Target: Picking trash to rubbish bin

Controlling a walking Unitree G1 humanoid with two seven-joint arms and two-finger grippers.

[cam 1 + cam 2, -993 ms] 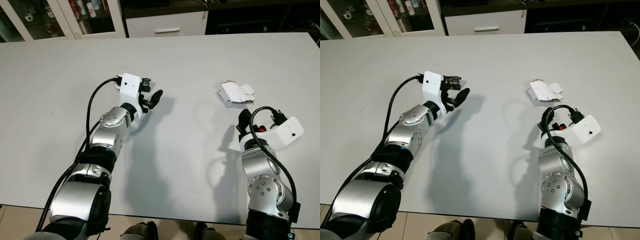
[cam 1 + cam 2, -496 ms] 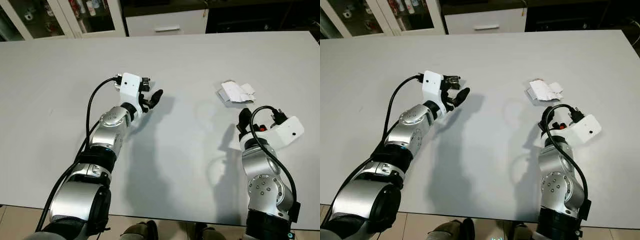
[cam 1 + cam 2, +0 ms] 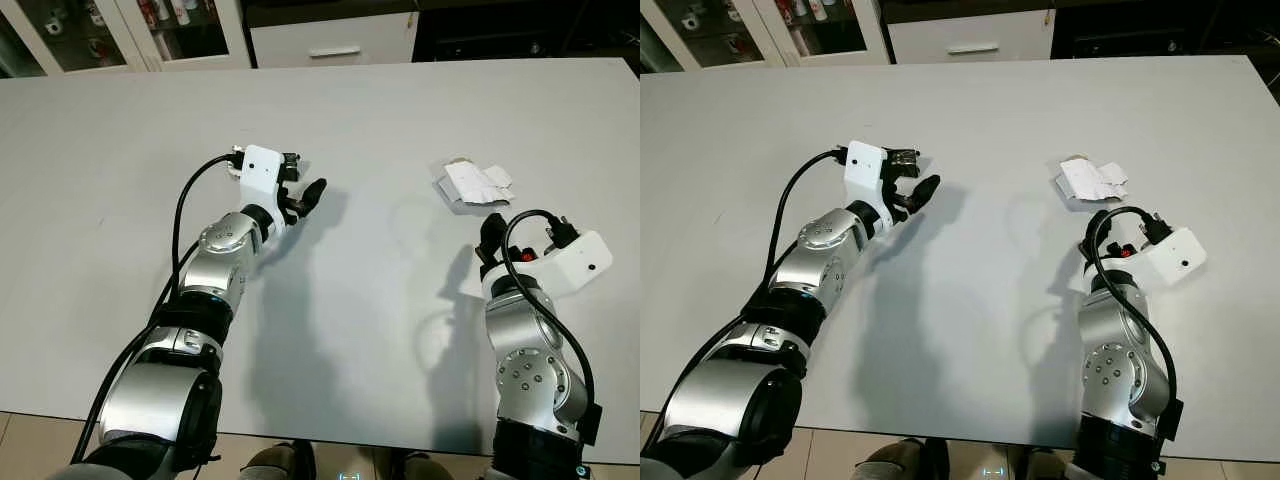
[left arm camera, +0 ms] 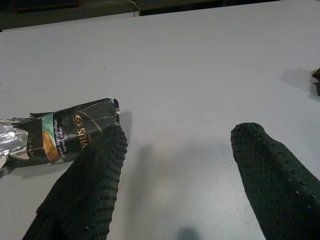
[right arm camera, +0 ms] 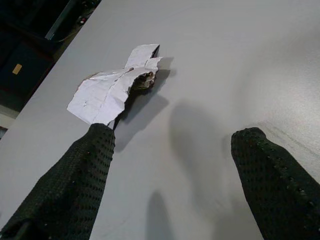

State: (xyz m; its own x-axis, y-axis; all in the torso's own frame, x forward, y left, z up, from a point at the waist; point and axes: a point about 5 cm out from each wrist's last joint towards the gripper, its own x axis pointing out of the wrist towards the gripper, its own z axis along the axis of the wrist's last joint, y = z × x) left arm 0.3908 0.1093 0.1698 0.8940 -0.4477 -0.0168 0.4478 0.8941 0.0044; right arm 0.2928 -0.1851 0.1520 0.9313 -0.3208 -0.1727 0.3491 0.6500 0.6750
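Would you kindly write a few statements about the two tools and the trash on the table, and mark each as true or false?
1. The right tool has its fingers spread apart, with nothing between them. True.
2. The crumpled white paper is already clamped in the right tool. False: it lies on the white table, apart from and beyond the fingers.
3. A dark foil wrapper lies on the table close by the left tool. True.
4. The left tool is shut on the wrapper. False: its fingers are open, and the wrapper lies beside one finger, not between them.
5. The white paper lies flat and smooth. False: it is creased and crumpled.
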